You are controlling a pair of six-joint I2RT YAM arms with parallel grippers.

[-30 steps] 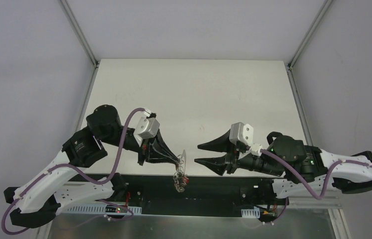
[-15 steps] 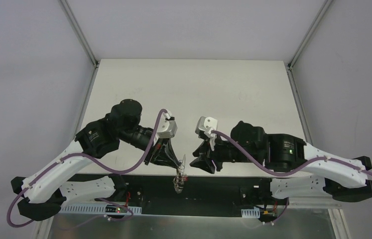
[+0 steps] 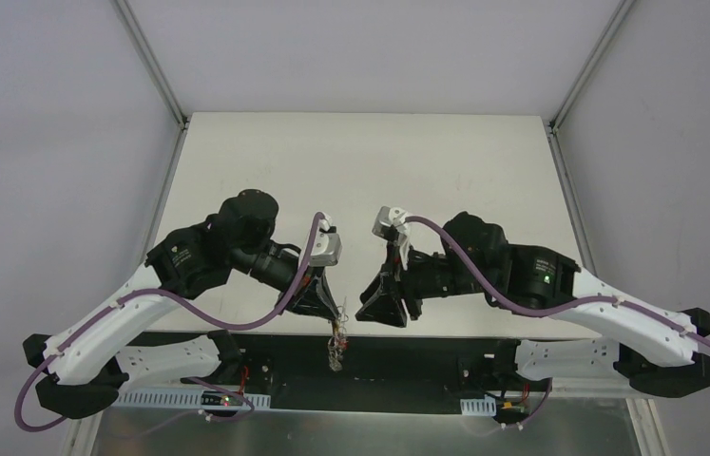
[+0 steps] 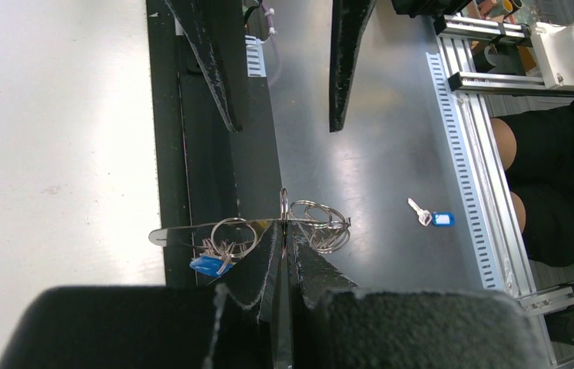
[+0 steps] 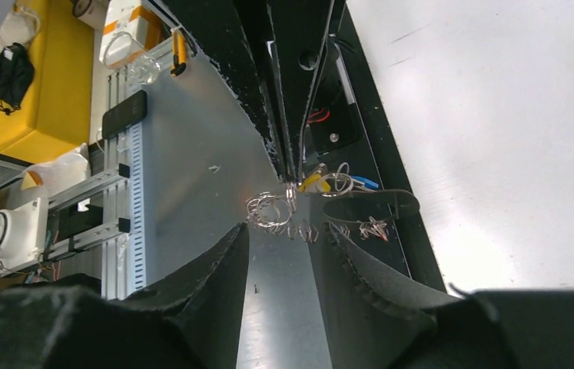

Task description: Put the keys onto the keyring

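Note:
My left gripper (image 3: 338,309) is shut on the thin silver keyring (image 4: 222,224) and holds it in the air over the table's near edge. Small rings, silver keys (image 4: 223,244) and a blue tag (image 4: 208,266) hang from it; they dangle below the fingers in the top view (image 3: 335,346). My right gripper (image 3: 372,306) is open and empty, pointing at the left one from close by. In the right wrist view its fingertips (image 5: 241,232) sit on either side of the hanging keys (image 5: 274,211), just short of them. A yellow tag (image 5: 310,181) shows there too.
A loose silver key with a blue head (image 4: 433,218) lies on the grey metal panel (image 4: 376,154) below the table edge. A black strip (image 3: 408,356) runs along the white table's (image 3: 360,171) near edge. A person's legs (image 4: 552,177) are beyond the slotted rail.
Both arms have swung inward. The right gripper turned to face the left one and closed in on the hanging keyring. The left gripper kept its hold and moved slightly down.

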